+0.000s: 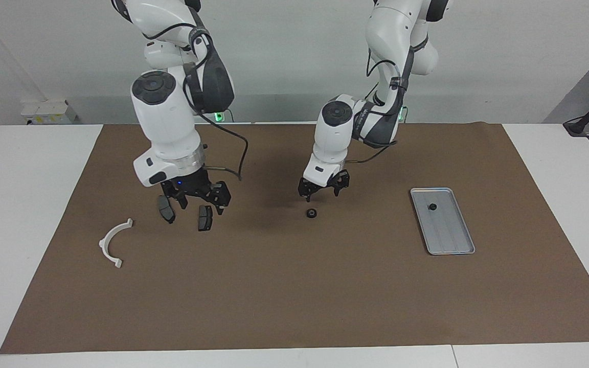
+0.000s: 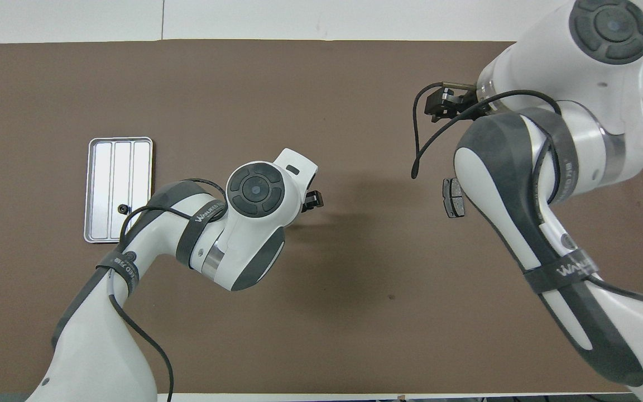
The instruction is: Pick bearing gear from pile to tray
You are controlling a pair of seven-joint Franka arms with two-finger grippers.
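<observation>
The left gripper point(image 1: 323, 190), released and empty, hung above a black bearing gear point(image 1: 312, 213) at mid-mat, descent and grasp due next; the right gripper point(image 1: 196, 196) was moving, released.

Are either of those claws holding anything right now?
No, both are empty: the left gripper hangs over a small black gear, the right gripper over two brake pads.
</observation>
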